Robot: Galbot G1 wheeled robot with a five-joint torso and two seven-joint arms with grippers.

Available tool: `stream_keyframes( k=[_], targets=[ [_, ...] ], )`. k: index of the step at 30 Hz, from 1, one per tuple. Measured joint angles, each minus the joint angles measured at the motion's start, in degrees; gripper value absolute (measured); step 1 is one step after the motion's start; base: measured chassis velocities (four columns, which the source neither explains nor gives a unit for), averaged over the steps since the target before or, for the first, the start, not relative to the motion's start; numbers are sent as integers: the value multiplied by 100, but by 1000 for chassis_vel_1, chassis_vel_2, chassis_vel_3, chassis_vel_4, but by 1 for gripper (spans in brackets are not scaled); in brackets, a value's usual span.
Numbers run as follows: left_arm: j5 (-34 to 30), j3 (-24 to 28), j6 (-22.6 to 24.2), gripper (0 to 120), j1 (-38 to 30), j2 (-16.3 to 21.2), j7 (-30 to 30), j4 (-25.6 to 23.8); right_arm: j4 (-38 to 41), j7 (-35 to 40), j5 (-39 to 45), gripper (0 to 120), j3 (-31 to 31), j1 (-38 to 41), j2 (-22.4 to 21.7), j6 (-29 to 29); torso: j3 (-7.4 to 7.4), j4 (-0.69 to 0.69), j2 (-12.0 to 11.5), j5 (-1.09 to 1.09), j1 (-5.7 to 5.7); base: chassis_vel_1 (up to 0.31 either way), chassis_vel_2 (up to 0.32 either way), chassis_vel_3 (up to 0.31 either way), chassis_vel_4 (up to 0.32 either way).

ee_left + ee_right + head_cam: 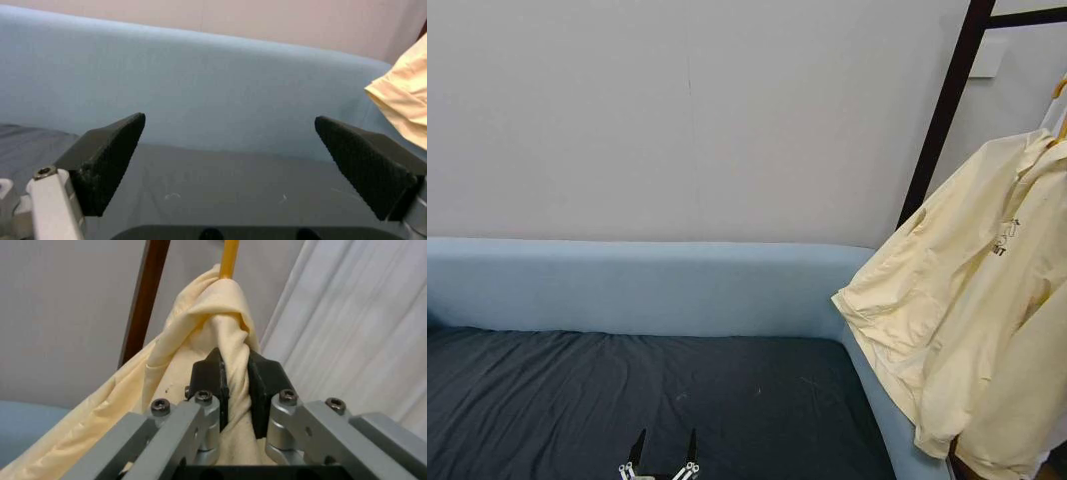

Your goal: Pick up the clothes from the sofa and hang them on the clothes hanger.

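charcoal cloth, seat cushion (547,400): bare, with no garment lying on it; pale blue sofa (627,285) back behind, plain wall (677,100) above. left gripper (665,445): low over the seat's front edge, jaws spread wide, nothing between them, idle. dark wood, rack post (942,110): leaning up just past the sofa's right end. pale yellow cotton, jacket (967,300): off the seat, hanging at the rack, its lower sleeve and hem falling in front of the sofa's right end; whether it touches there cannot be told. right gripper (233,375): up at the jacket's top, jaws pinched narrow on a fold of fabric just below a yellow rod (229,257), white curtain (353,330) beside. step in hand, by judgement: seating the garment on its support, task near its end. handling note: keep the pinch firm until the bunched top sits fully over the rod and the weight is plainly carried there; then open slowly and draw straight back, so no fold snags and pulls loose.
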Motion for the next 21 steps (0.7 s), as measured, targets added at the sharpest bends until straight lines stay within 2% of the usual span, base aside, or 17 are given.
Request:
stream_keyframes(
  k=[1, 4, 5, 6, 10, 11, 13, 15, 16, 18, 21],
  targets=[
    [0, 0, 0, 100, 0, 0, 0, 0, 0, 0, 0, 7, 0, 0, 0, 0, 0, 0, 0, 0, 0, 0, 0, 0, 0],
    [-12, 170, 109, 100, -117, 35, 2, 64, -724, -476, -560, 7, -187, 44, 290, 623, 1, -1, 0, 4, 1, 0, 0, 0, 0],
    [-12, 228, 151, 100, -153, 42, 14, 81, -1023, -591, -676, 7, -280, 158, 363, 839, 0, -7, 0, 2, 1, 0, 0, 0, 0],
    [-12, 228, 151, 100, -153, 42, 14, 81, -1023, -591, -676, 7, -280, 158, 363, 839, 0, -7, 0, 2, 1, 0, 0, 0, 0],
    [-7, 247, 195, 100, -124, -4, 29, 77, -2070, -941, -1005, 7, -991, 1204, 479, 1359, 0, -4, 0, 3, 1, 0, 0, 0, 0],
    [-7, 247, 195, 100, -124, -4, 29, 77, -2070, -941, -1005, 7, -991, 1204, 479, 1359, 0, -4, 0, 3, 1, 0, 0, 0, 0],
    [-8, 241, 204, 100, -115, -36, 32, 74, -2376, -1050, -1084, 7, -1458, 1839, 486, 1456, -1, -2, 0, -6, 0, 0, 0, 0, 0],
    [-5, 239, 208, 100, -111, -66, 34, 75, -2687, -1166, -1216, 7, -2096, 2557, 509, 1533, 0, -1, 0, -2, 1, 0, 0, 0, 0],
    [-5, 239, 208, 100, -111, -66, 34, 75, -2687, -1166, -1216, 7, -2096, 2557, 509, 1533, 0, -1, 0, -2, 1, 0, 0, 0, 0],
    [1, 251, 216, 100, -119, -101, 38, 75, -2908, -1253, -1396, 7, -2616, 3132, 575, 1615, 0, -1, 0, 0, 1, 0, 0, 0, 0],
    [8, 251, 229, 100, -128, -120, 37, 75, -3101, -1299, -1683, 7, -3055, 3629, 721, 1738, 0, -2, 0, 0, 0, 0, 0, 0, 0]
  ],
)
